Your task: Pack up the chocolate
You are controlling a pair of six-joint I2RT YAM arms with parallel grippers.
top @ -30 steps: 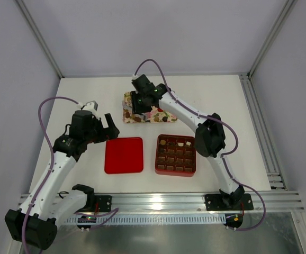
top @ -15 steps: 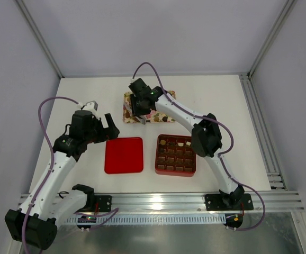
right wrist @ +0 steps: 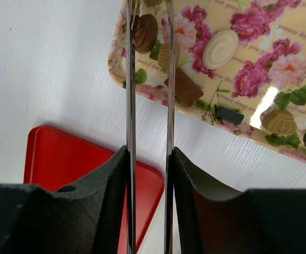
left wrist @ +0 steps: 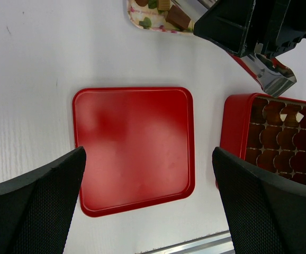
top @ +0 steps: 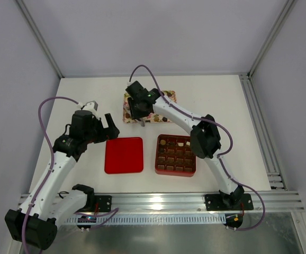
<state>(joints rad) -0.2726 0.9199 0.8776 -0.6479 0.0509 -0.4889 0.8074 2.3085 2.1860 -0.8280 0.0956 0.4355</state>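
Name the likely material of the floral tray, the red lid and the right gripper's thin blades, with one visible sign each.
Floral tray: glossy printed plastic or lacquered tin, hard to say which; a bright glare patch crosses the pattern. Red lid: smooth semi-gloss plastic or coated card; soft pale reflections. Blades: thin polished metal, probably steel; silvery and mirror-like.

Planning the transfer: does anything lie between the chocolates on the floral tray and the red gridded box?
Nothing visible does: only white table lies between the floral tray's chocolates and the red gridded box. The red lid sits aside.
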